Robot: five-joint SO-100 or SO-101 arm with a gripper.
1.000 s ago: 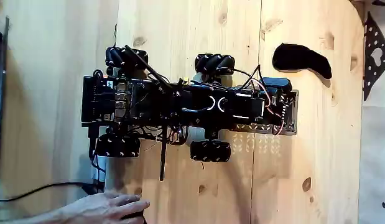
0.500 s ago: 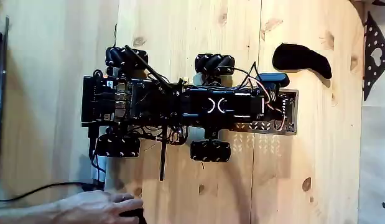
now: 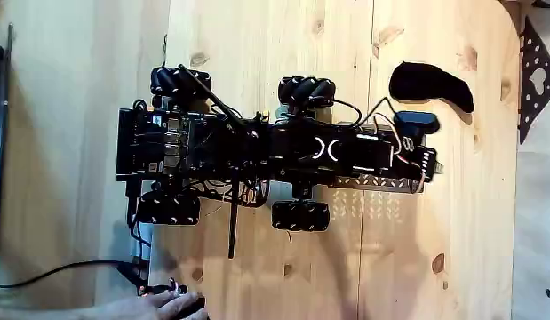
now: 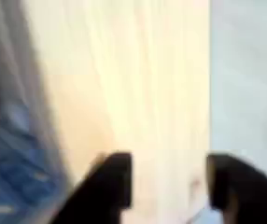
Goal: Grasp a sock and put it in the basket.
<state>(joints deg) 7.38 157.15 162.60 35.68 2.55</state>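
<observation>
Since a second before, the pincer (image 3: 431, 164) had been extended rightward beyond the perforated basket (image 3: 372, 182), jaws slightly parted and empty, while the black sock (image 3: 430, 85) remained ungrasped just above it.

arm (image 3: 346, 156) stretched rightward, gripper (image 4: 169, 187) jaws parted

The sock (image 3: 430, 86), upper right of the fixed view, is plain black. The basket (image 3: 372, 183), at centre right, is dark grey with many small holes. The arm (image 3: 346, 153) is black with white markings. The table (image 3: 275, 44) is pale knotty wood. In the blurred wrist view, the fingers (image 4: 104, 191) at the bottom edge look black.
</observation>
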